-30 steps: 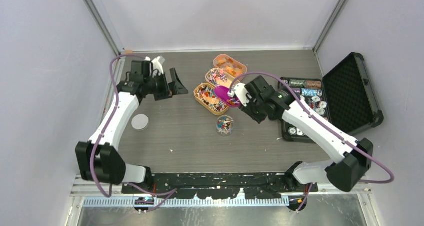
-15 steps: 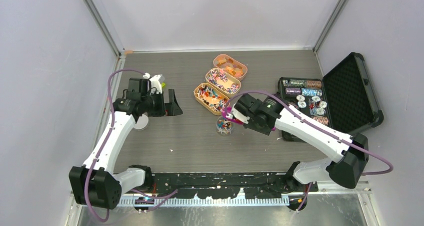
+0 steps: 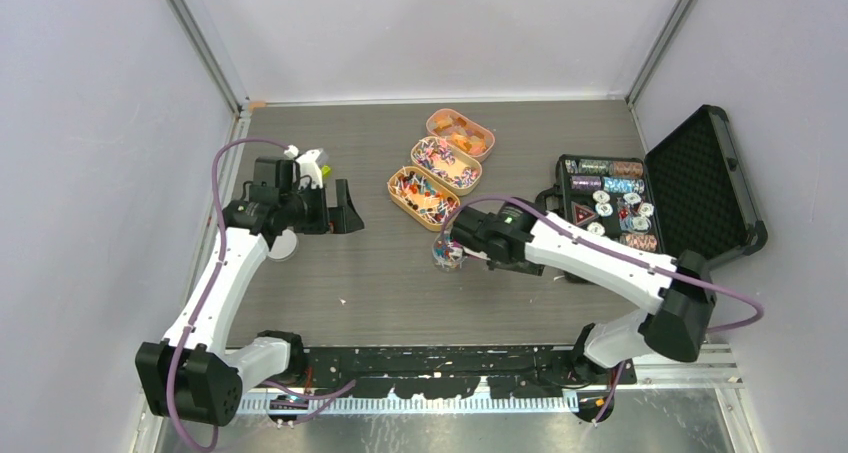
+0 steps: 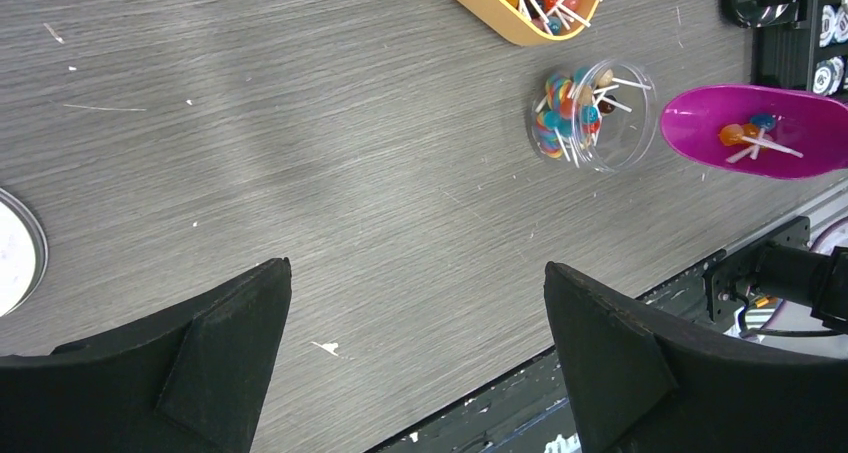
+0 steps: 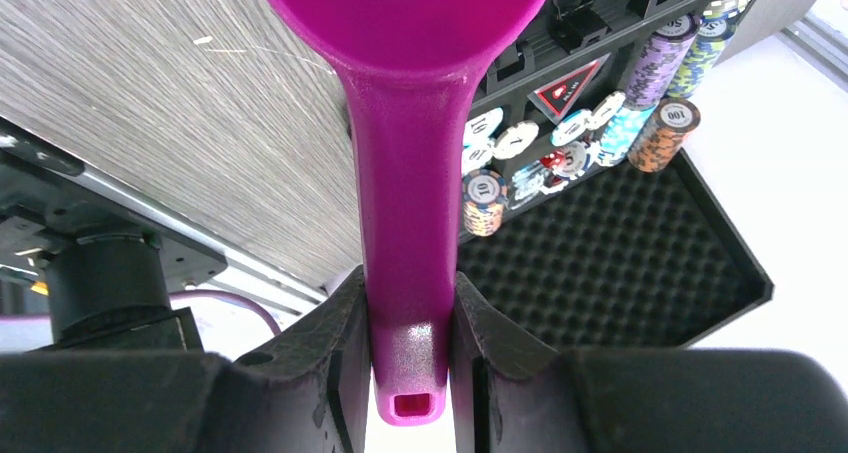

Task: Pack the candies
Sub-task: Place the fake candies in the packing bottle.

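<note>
Grey wood-grain tabletop point(image 3: 380, 273) inside pale walls. Landmark: small clear round plastic jar point(image 4: 593, 115) at mid-table, open-topped, partly filled with candies point(image 4: 568, 108), tiny mixed-colour sweets on white sticks. Magenta plastic scoop point(image 4: 757, 131) sits just beside the jar on its right, bowl up, a few candies inside. Right gripper point(image 5: 408, 283) pinches the scoop's handle between both fingers point(image 5: 345, 323); handle end pokes out behind them. Left gripper point(image 4: 415, 273) is well left of the jar, spread wide, holding nothing, above bare table. White round lid point(image 4: 15, 253) lies further left of the jar, partly under the left arm in the top view. Three oval tan trays point(image 3: 391, 185) run in a row behind the jar, going away from the arm bases; the closest one holds more candies. Black open foam-lined case point(image 3: 700, 173) stands right of the jar, with striped poker chips point(image 5: 484, 201) in it.
</note>
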Motion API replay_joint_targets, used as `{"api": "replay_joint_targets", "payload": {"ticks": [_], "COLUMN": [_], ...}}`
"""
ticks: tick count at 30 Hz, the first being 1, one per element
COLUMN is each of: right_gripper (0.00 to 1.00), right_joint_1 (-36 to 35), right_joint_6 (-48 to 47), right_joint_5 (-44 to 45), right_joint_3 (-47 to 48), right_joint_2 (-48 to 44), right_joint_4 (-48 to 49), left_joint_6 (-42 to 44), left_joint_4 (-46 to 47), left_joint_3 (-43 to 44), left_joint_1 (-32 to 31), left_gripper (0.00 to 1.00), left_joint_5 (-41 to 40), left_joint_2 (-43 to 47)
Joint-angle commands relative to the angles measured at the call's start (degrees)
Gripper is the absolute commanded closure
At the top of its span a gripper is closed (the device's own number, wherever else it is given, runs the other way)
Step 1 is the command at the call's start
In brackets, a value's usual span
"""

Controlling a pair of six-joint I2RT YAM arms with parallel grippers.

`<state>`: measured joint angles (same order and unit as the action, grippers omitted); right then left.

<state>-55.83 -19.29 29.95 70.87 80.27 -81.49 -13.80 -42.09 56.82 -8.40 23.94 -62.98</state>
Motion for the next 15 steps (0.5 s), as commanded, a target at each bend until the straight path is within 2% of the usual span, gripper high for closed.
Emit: {"api": "replay_joint_targets", "payload": {"ticks": [1,9,15], "right_gripper": [0.99,1.00,0.99], "right_joint_1": [-1.66,-2.98,-3.86], "right_joint_6": [0.06,-0.81,-0.21], "right_joint_5": [5.43,10.48,12.11], "right_joint_3": [2.29,4.97,5.32], "right_joint_2": [3.99,10.31,11.33], "right_joint_4": [-4.09,-6.37,-7.82], "left_joint_6": [1.41,1.67,1.76], "left_joint_4": [-0.59,-1.03,-1.16], "left_joint_3": [0.75,0.92,0.79], "left_joint_1": [0.04,0.05,0.05], "left_gripper": [0.00,0.00,0.00], "left_joint_5": [-1.01,-1.81,-2.14], "left_joint_2": [1.02,1.32,1.67]}}
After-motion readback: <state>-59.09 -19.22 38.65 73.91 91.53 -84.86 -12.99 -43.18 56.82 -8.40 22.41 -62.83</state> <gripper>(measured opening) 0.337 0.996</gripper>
